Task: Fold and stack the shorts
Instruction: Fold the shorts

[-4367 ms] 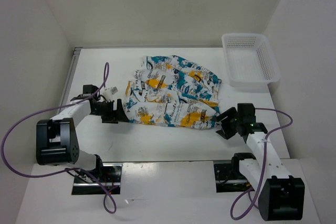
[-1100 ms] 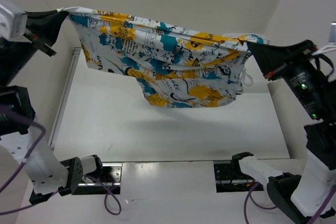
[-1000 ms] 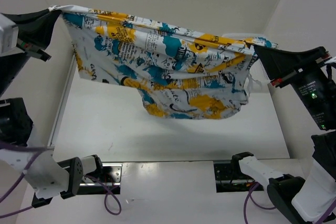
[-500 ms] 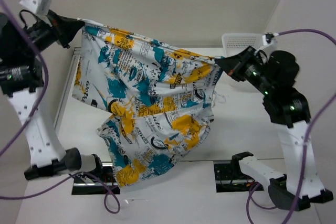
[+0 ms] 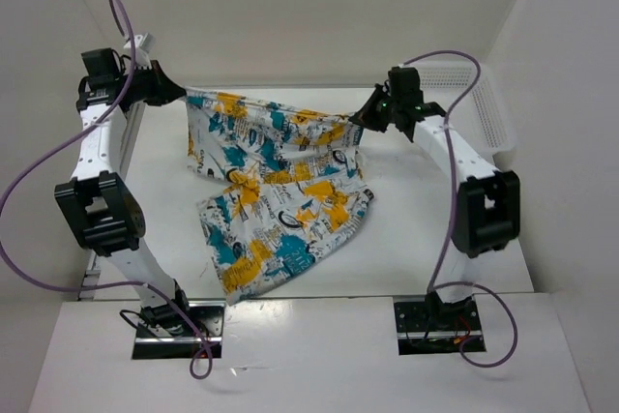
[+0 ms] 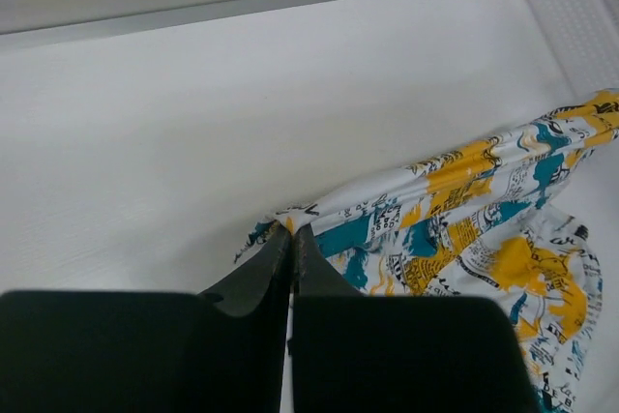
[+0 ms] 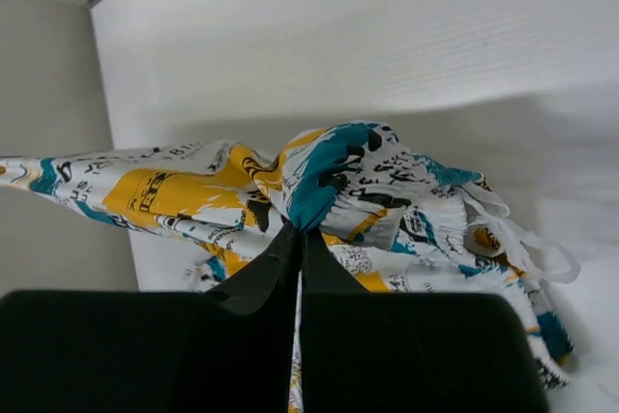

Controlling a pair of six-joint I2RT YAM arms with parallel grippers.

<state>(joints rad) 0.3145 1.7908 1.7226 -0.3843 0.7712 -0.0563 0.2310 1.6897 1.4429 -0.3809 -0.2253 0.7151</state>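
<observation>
The shorts point(image 5: 280, 200), white with teal, yellow and black print, hang by their top edge between both grippers at the far side of the table, and their lower part trails on the tabletop toward the near edge. My left gripper point(image 5: 182, 94) is shut on the left corner of the shorts point(image 6: 455, 210), jaws pressed together at the fabric point(image 6: 291, 229). At the other end my right gripper point(image 5: 360, 119) is shut on the right corner, where the shorts point(image 7: 329, 176) bunch at the jaw tips point(image 7: 299, 230).
A white mesh basket point(image 5: 488, 108) stands at the far right of the table, partly behind the right arm; its corner point(image 6: 580, 7) shows in the left wrist view. Walls enclose the table on the left, back and right.
Both arms have swung the shorts from high above the table down and away to its far side. The hem now lies on the tabletop.
</observation>
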